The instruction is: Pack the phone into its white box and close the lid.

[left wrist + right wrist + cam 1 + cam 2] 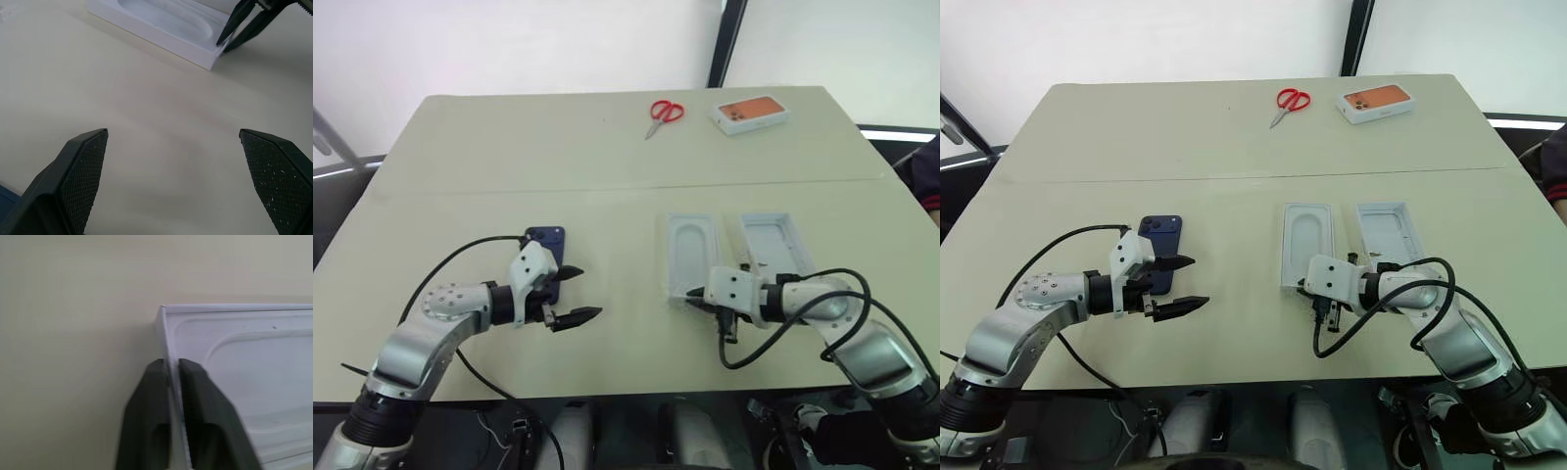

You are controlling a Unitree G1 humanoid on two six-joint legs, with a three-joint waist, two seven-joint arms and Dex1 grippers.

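The dark navy phone point(546, 238) lies flat on the table, its near end behind my left gripper point(580, 293). That gripper is open and empty, hovering just above the tabletop; its pads point(85, 166) stand wide apart. To the right lies a white insert with an oval recess point(690, 253). My right gripper point(696, 295) is shut on the thin wall at this insert's near left corner point(164, 316). The lid point(774, 242) lies beside it, plain white inside facing up. The white box is in view.
Red scissors point(664, 114) and a white box with an orange phone picture point(750, 113) lie at the far side of the beige table point(509, 147). Black cables loop off both wrists over the near edge. A seam crosses the tabletop.
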